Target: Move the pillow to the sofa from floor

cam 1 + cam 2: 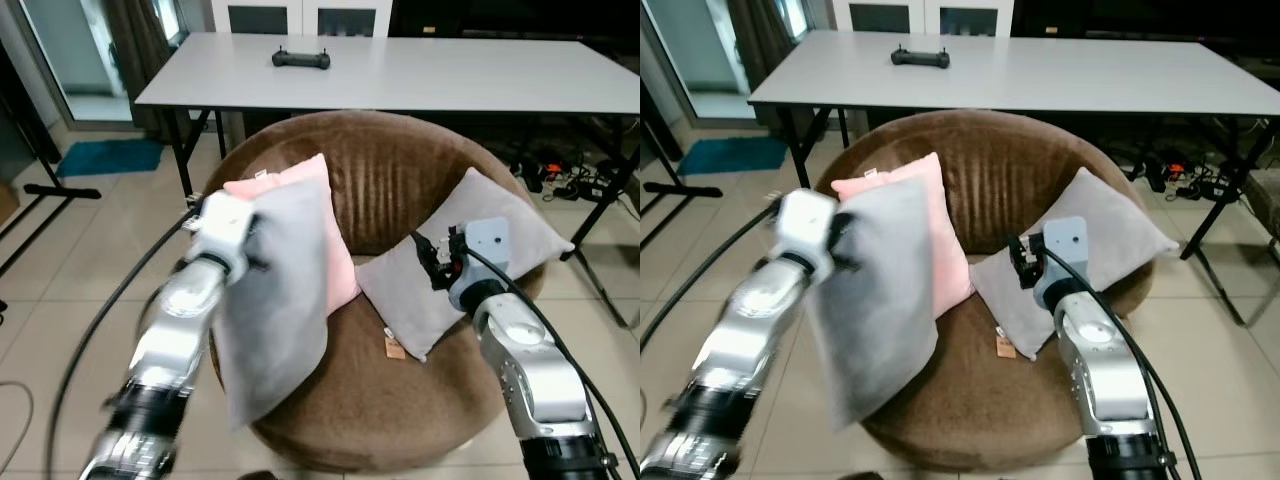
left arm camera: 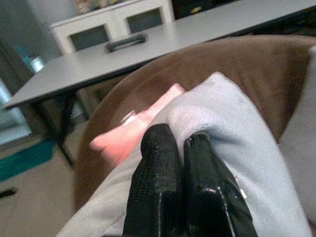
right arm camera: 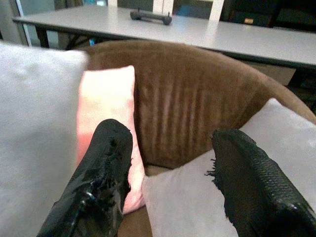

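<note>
Silver-armed and nearest the camera, the left end effector (image 2: 180, 185) is pinching a fold of the soft grey fabric pillow (image 1: 275, 300), its two black fingers (image 2: 153, 182) pressed together with the cloth bunched between them. Held by that one upper edge, the pillow is hanging almost upright and drooping under its own weight, its lower part dangling over the front left rim of the round brown velvet sofa (image 1: 390, 180). That grip seems chosen because it lets a limp cushion be carried clear of the floor and swung over the seat.

On the other side, the right end effector (image 3: 173, 163) is hovering above the seat with its fingers spread wide and nothing between them, probably waiting to steady the load or simply keeping out of the way.

Further in, a pink square cushion (image 1: 335, 235) is leaning against the backrest just behind the hanging pillow, and a second grey cushion (image 1: 470, 260) is lying tilted against the right side of the backrest, a small tag showing at its lower corner.

Behind the sofa, a long white table (image 1: 400, 70) is carrying a black handheld controller (image 1: 301, 59) near its far edge.
</note>
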You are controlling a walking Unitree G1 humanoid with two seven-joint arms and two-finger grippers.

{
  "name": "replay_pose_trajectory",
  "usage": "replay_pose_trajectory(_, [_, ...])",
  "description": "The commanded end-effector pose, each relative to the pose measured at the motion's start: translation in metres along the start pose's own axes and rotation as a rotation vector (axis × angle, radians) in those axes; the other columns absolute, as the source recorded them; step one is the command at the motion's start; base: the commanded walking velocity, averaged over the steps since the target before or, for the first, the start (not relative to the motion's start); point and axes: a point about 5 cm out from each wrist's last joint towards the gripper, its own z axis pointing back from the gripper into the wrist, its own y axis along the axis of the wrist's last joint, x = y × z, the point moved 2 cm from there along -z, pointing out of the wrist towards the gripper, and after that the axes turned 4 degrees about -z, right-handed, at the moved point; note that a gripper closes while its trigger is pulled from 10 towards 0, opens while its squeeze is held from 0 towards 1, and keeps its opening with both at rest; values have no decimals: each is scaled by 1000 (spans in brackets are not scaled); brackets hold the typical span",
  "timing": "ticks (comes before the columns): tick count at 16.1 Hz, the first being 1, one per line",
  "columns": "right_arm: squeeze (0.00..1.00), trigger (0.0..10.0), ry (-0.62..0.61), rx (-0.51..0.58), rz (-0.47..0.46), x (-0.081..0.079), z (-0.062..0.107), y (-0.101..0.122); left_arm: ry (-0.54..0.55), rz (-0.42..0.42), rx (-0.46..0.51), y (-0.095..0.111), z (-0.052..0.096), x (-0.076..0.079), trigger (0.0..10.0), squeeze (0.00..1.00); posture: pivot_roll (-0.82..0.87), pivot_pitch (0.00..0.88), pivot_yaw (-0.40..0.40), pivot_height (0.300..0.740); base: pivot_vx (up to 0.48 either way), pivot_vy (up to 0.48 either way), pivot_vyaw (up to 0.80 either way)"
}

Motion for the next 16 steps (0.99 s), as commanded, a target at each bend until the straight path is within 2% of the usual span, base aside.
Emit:
replay_pose_trajectory(1, [0,10000,1,9,8,6,0,4,-43,-29,98,26,-14,8,10000,0,15,0,39,740,0,0,0])
replay_pose_trajectory(2, [0,10000,26,-25,35,11,4,1,-62,-23,137,41,-25,15,10000,0,2,0,44,740,0,0,0])
replay_pose_trajectory(3, [0,10000,32,-42,44,13,5,-1,-63,-18,147,45,-28,15,10000,0,2,0,44,740,0,0,0])
replay_pose_trajectory(4, [0,10000,19,-109,43,27,12,-12,-57,-7,184,58,-35,15,10000,0,-6,0,49,740,0,0,0])
replay_pose_trajectory(5, [0,10000,16,-148,-74,40,18,-20,-42,11,238,75,-42,10,10000,0,-8,0,49,740,0,0,0])
replay_pose_trajectory(6, [1000,10000,37,-154,-170,42,19,-24,-38,15,276,87,-43,4,10000,0,-8,0,48,740,0,0,0])
replay_pose_trajectory(8, [1000,10000,96,-159,-328,36,17,-30,-34,36,352,110,-46,-8,10000,0,-8,0,48,740,0,0,0])
replay_pose_trajectory(9, [1000,10000,155,-189,-452,27,15,-38,-39,82,414,129,-45,-17,10000,0,3,0,44,740,0,0,0])
replay_pose_trajectory(10, [1000,10000,165,-200,-474,25,14,-40,-44,94,434,134,-44,-18,10000,0,3,0,44,740,0,0,0])
replay_pose_trajectory(12, [1000,10000,219,-289,-465,14,9,-58,-90,139,531,163,-41,-17,10000,0,20,0,40,740,0,0,0])
replay_pose_trajectory(13, [1000,10000,217,-320,-492,9,4,-63,-124,173,567,174,-40,-12,10000,0,19,0,43,740,0,0,0])
replay_pose_trajectory(15, [1000,10000,168,-374,-519,4,-7,-73,-185,223,616,191,-38,-1,10000,0,19,0,46,740,0,0,0])
replay_pose_trajectory(16, [1000,10000,128,-425,-472,4,-12,-81,-215,245,641,201,-37,4,10000,0,29,0,42,740,0,0,0])
